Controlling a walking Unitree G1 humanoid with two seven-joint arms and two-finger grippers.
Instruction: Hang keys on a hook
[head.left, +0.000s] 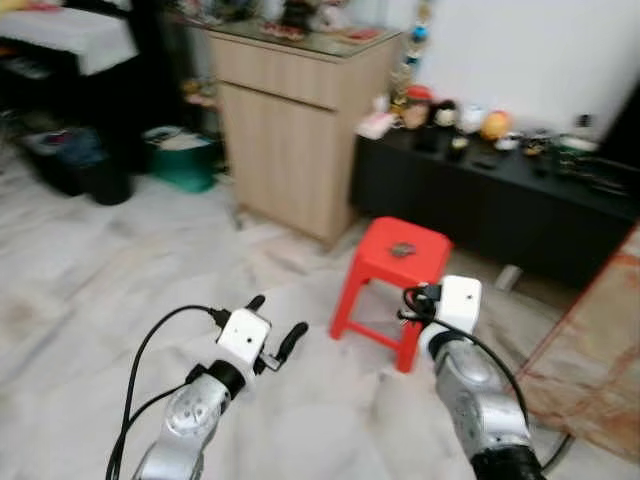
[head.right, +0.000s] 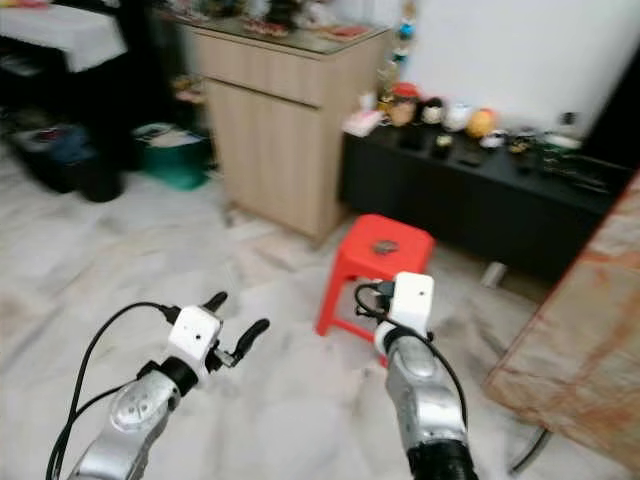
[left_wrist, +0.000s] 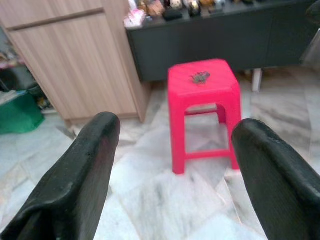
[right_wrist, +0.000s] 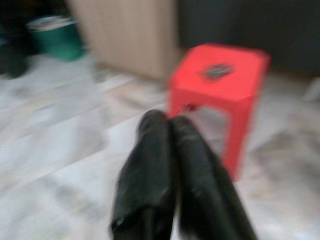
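Observation:
A small bunch of keys (head.left: 403, 249) lies on top of a red plastic stool (head.left: 385, 285) that stands on the marble floor ahead of me. My left gripper (head.left: 276, 322) is raised low at the left, short of the stool, with its two black fingers (left_wrist: 95, 150) spread open and nothing between them. In the left wrist view the stool (left_wrist: 202, 105) and the keys (left_wrist: 200, 77) lie beyond the gap. My right gripper (right_wrist: 170, 120) is held just before the stool, fingers pressed together and empty. The keys (right_wrist: 218, 70) lie further on in the right wrist view.
A light wooden cabinet (head.left: 290, 140) stands behind the stool, with a low black console (head.left: 500, 200) carrying small figures to its right. A green bin (head.left: 185, 160) and dark bags sit at the far left. A brown marbled slab (head.left: 600, 370) rises close on my right.

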